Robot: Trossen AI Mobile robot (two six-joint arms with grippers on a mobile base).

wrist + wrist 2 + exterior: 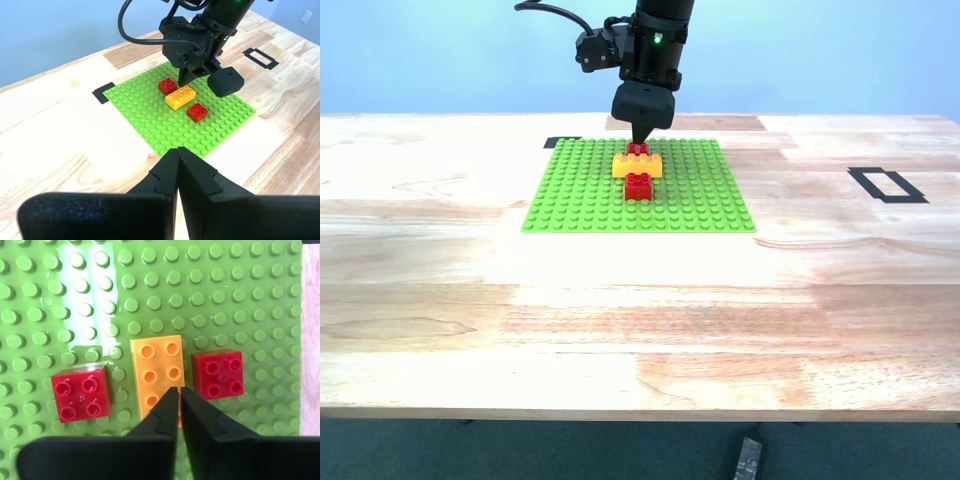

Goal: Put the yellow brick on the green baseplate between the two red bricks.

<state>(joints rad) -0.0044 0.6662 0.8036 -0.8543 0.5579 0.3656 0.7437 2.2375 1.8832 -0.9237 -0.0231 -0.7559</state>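
Note:
The green baseplate (pixel 570 190) lies on the wooden table. On it the yellow brick (pixel 637 164) sits between the two red bricks: the far red brick (pixel 638 149) and the near red brick (pixel 639 186), all in a line. The second wrist view looks straight down on the yellow brick (pixel 156 375), the red bricks (pixel 81 392) (pixel 218 374) and the baseplate (pixel 225 290). My second gripper (pixel 179 389) is shut and empty, its tips over one end of the yellow brick; it also shows in the exterior view (pixel 641 140). My first gripper (pixel 177 150) is shut and empty, well away from the baseplate (pixel 150 115).
A black tape rectangle (pixel 887 185) is marked on the table at the exterior view's right. A black tape mark (pixel 563 142) sits at the baseplate's far corner. Bare wood stretches from the baseplate to the table's front edge.

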